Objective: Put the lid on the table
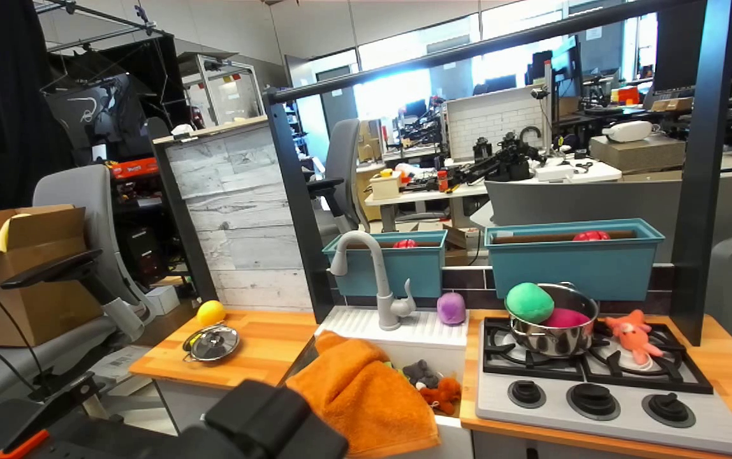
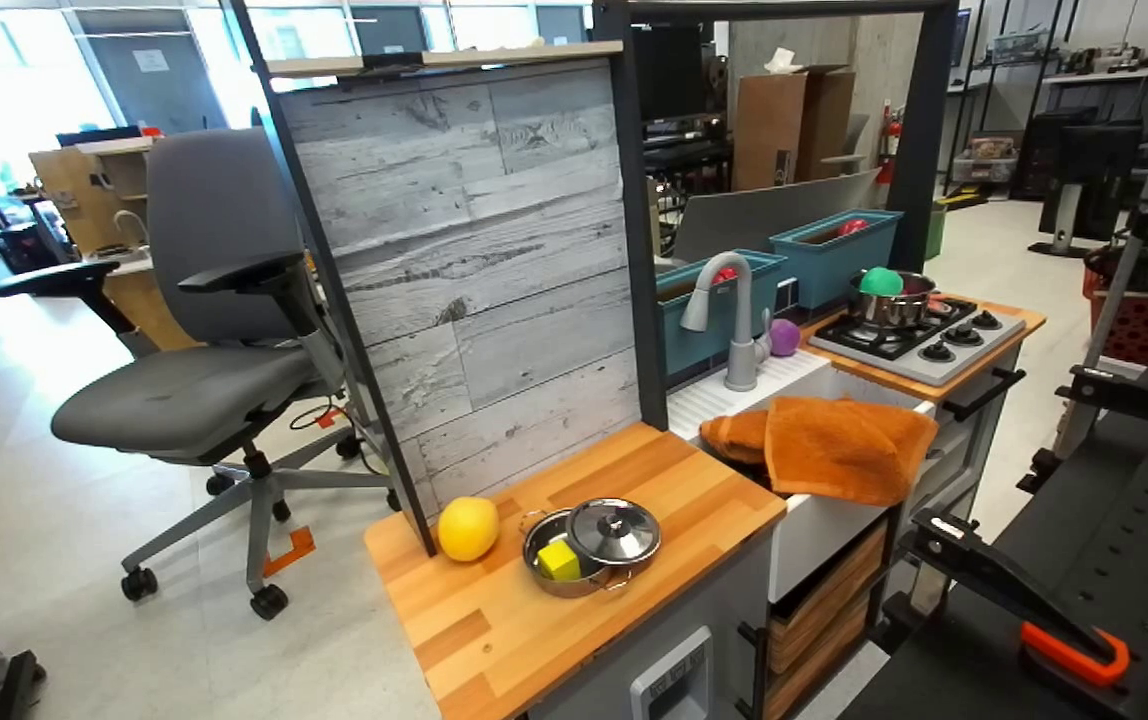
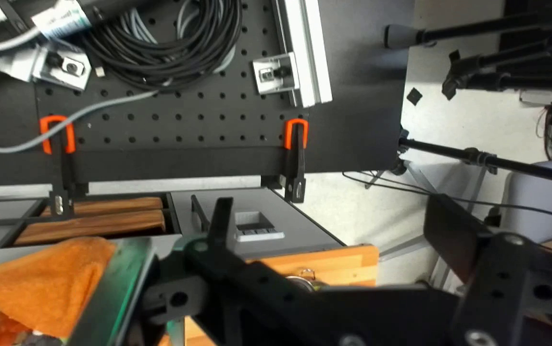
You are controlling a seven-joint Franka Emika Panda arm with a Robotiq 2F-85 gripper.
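The small round silvery lid [image 2: 614,531] lies over one side of a small metal pot [image 2: 538,572], leaving part of the pot uncovered. A yellow block [image 2: 559,561] shows inside the pot. The lid also shows in an exterior view [image 1: 214,343], and its edge in the wrist view [image 3: 299,281]. The pot stands on the light-brown wooden table [image 2: 474,640]. My gripper [image 3: 336,221] is open in the wrist view, its fingers wide apart with nothing between them. It is away from the lid and hides most of the pot there. A dark, blurred arm part [image 1: 277,421] shows in an exterior view.
A yellow ball [image 2: 468,528] sits beside the pot. An orange towel [image 2: 849,450] hangs over the sink next to the table. A grey faucet [image 2: 742,330] stands behind it. An upright wood-look panel [image 2: 494,250] borders the table. The stove [image 1: 595,376] holds a larger pot [image 1: 557,341].
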